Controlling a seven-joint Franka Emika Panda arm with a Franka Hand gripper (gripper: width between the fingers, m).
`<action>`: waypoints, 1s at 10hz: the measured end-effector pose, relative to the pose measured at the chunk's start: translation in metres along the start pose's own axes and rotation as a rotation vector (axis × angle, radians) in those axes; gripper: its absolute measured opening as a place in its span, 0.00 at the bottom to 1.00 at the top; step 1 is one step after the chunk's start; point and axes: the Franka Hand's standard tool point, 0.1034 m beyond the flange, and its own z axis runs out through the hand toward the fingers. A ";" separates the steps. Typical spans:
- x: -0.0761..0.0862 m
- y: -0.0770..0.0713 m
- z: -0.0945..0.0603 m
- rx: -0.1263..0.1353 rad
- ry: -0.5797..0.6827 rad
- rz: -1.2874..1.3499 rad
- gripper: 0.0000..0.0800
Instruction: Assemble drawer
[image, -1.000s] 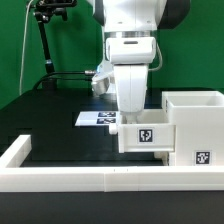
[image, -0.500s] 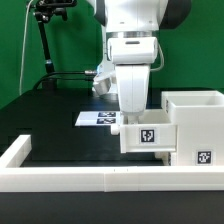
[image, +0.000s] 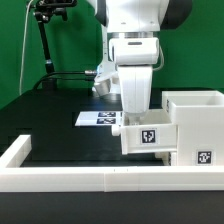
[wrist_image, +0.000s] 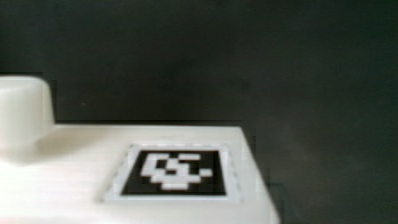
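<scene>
Arm (image: 132, 50): hanging straight above the tray (image: 146, 134).
Tray: sitting against the housing (image: 200, 125), tag (wrist_image: 175, 170) facing the exterior camera.
Gripper: fingers hidden; opening and hold cannot be told.

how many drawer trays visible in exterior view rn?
2. A small tray sits below the arm, against the housing on the housing's exterior-view left, tag facing the camera. A second tray is visible below it, closed inside the housing.
</scene>
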 end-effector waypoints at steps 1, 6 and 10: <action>-0.002 0.001 0.000 0.003 -0.002 -0.004 0.06; -0.001 0.002 -0.001 -0.003 -0.010 -0.047 0.06; 0.003 0.002 -0.002 -0.009 -0.020 -0.090 0.06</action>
